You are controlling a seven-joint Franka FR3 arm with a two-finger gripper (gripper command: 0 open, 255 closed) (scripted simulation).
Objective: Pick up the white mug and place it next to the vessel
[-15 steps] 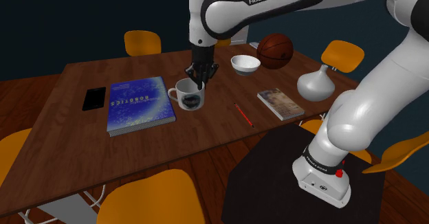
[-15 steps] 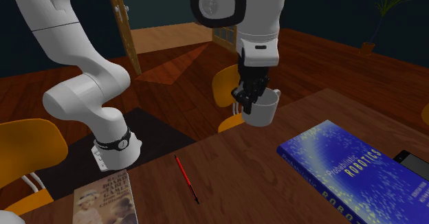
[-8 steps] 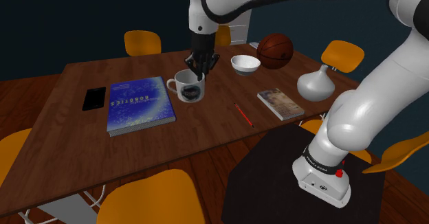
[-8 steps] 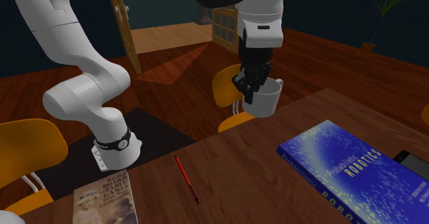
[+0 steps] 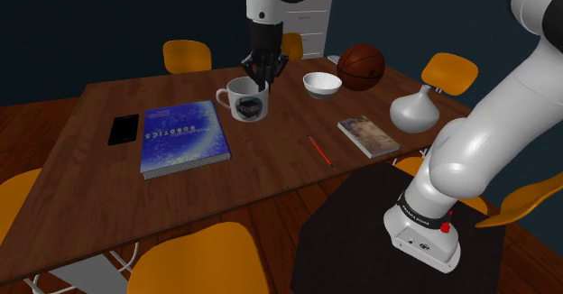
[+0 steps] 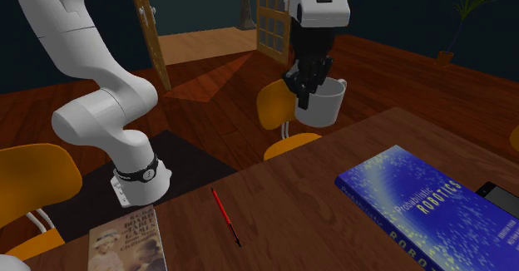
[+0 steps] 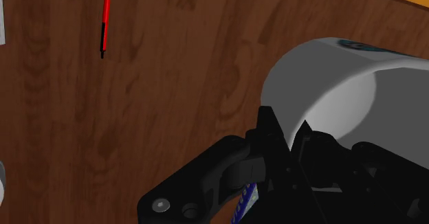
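White mug (image 5: 245, 99) hangs from the gripper (image 5: 263, 81), clear of the wooden table (image 5: 99, 193). From my station, the black fingers are pinched shut on the mug's rim, one inside the cup and one outside. The mug dangles straight below the hand and sits roughly upright. In the second exterior view the mug (image 6: 324, 103) shows under the gripper (image 6: 306, 93) with its handle pointing to that view's right. In the wrist view the mug's wall (image 7: 330, 85) curves away right in front of the fingers (image 7: 275, 137).

The mug carries a dark round emblem whose lettering I cannot read. The big blue book (image 6: 416, 204) reads "Probabilistic ROBOTICS" on its cover. In the shoulder view the same book (image 5: 183, 136) lies flat just to the left of the mug, beside a black phone (image 5: 124, 128). The smaller book (image 5: 367, 134) has a picture cover with a title I cannot make out.

The pale, flask-shaped vessel (image 5: 414, 110) stands well apart from the mug, toward the shoulder view's right. A white bowl (image 5: 322, 85) and a basketball (image 5: 361, 66) sit between them farther back. A red pencil (image 5: 318, 150) lies nearer the stand.
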